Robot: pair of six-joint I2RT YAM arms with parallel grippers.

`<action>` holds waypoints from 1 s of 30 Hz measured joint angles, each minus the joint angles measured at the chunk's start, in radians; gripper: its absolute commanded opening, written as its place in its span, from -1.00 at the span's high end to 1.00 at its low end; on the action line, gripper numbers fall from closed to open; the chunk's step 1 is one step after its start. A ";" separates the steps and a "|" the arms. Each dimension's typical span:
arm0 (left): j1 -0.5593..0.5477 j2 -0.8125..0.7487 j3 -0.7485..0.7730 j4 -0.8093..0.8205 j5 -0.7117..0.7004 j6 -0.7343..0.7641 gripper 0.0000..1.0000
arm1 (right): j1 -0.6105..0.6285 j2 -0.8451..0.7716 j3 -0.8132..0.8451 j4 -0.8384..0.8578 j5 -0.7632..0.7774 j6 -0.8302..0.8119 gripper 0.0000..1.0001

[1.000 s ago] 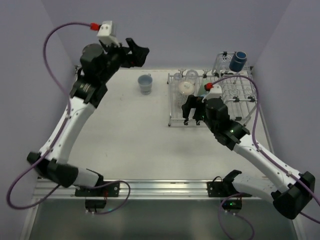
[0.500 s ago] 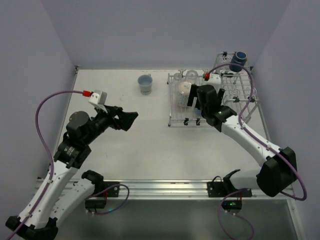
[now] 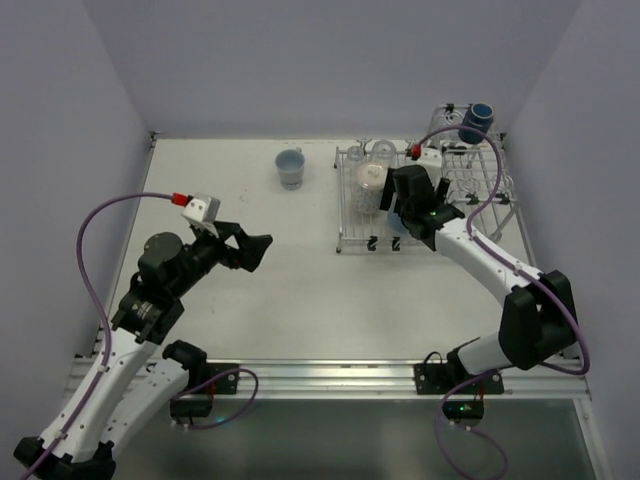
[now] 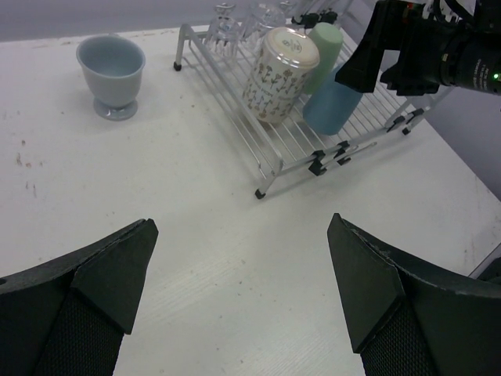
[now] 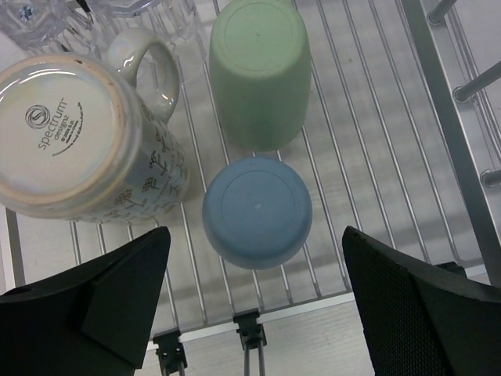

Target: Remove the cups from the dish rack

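— White table (image 3: 280,270) under plain lavender walls, with the silver wire dish rack (image 3: 342,215) by its far right corner. Which cup is the right gripper (image 5: 255,301) after?
— I judge it's the upside-down light blue tumbler (image 5: 257,211), at the near edge of the rack's flat grid. The jaws are spread wide, one finger on each side of that tumbler, gripping nothing
— How should it take the cup cleanly?
— Come straight down, centred, and close low on the wall, because the rounded base could slip. Then lift vertically before swinging away
— What crowds it?
— The upturned pale green tumbler (image 5: 258,70) stands just beyond it. The whitish flower-printed mug (image 5: 86,149) sits base up just beside it, so that finger has little room. Clear glasses (image 5: 117,12) stand further back, and a dark navy mug (image 3: 477,122) sits in the raised basket
— And the other arm?
— The left gripper (image 4: 243,305) hangs released and empty over the table, well apart from the rack. One pale blue footed cup (image 3: 290,168) already stands near the table's far edge
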 measured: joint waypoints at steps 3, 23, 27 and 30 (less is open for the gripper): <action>0.000 -0.001 -0.014 0.007 0.000 0.007 -1.00 | -0.019 0.016 0.000 0.027 -0.013 -0.001 -0.82; 0.000 0.000 -0.031 0.011 -0.024 0.014 -1.00 | -0.061 0.083 -0.019 0.142 -0.097 -0.011 -0.01; 0.000 0.000 -0.031 0.011 -0.023 0.014 -1.00 | -0.067 0.067 -0.045 0.175 -0.096 -0.008 0.18; 0.000 0.000 -0.031 0.011 -0.021 0.010 -1.00 | -0.067 0.026 -0.078 0.176 -0.096 -0.008 0.21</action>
